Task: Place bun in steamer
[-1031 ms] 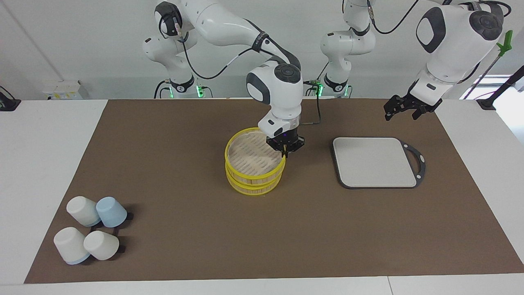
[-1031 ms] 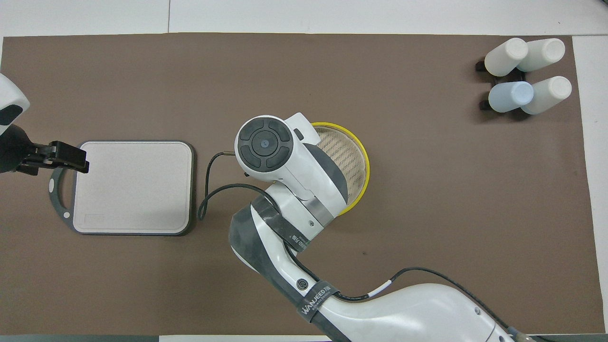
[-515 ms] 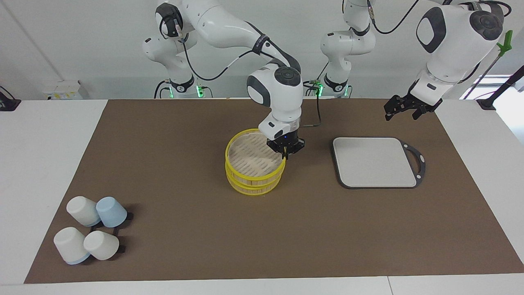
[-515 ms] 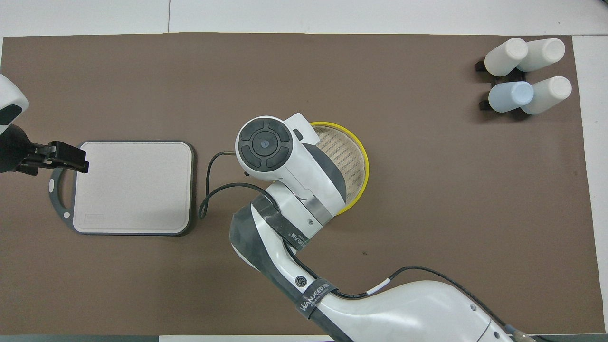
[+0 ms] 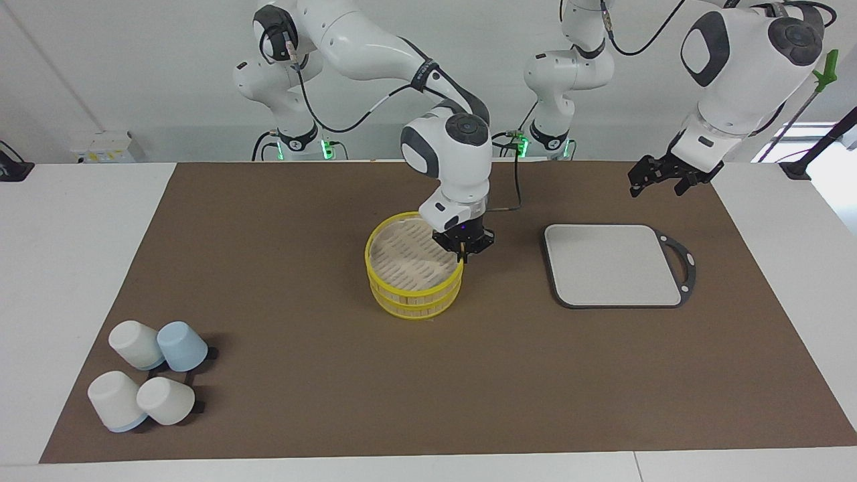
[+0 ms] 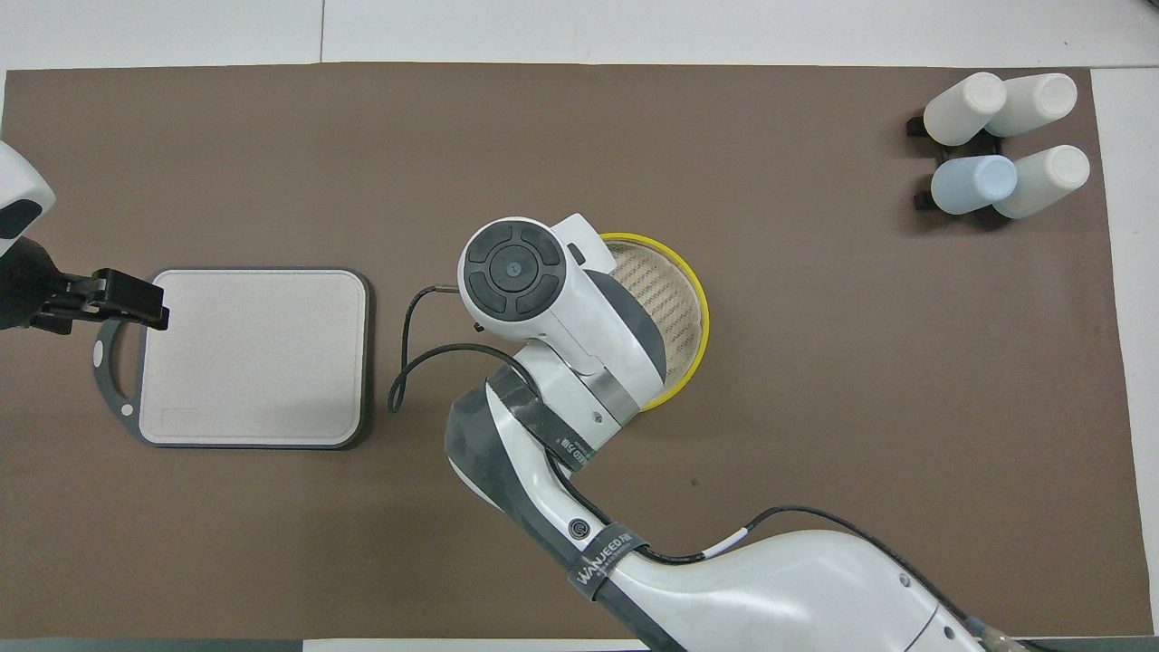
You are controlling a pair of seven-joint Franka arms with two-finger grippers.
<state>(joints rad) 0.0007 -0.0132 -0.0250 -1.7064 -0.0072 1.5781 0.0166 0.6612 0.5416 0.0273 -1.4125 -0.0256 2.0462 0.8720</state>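
Facing view: brown mat [image 5: 301, 375] on white table [image 5: 73, 268]; right hand [image 5: 462, 254] pinches steamer [image 5: 412, 268] rim, left hand [image 5: 659, 177] spread.

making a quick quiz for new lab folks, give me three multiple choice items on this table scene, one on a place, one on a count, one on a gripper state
1. Where is the right gripper?
A. at the steamer rim
B. over the grey tray
C. among the cups

2. How many upturned cups stand at the right arm's end of the table?
A. two
B. four
C. six

3. How is the left gripper?
A. shut on the bun
B. shut on the tray handle
C. open, holding nothing

Answers:
1 A, its fingertips pinch the yellow rim on the side toward the tray.
2 B, three white and one pale blue.
3 C, it hangs in the air above the tray's handle end.
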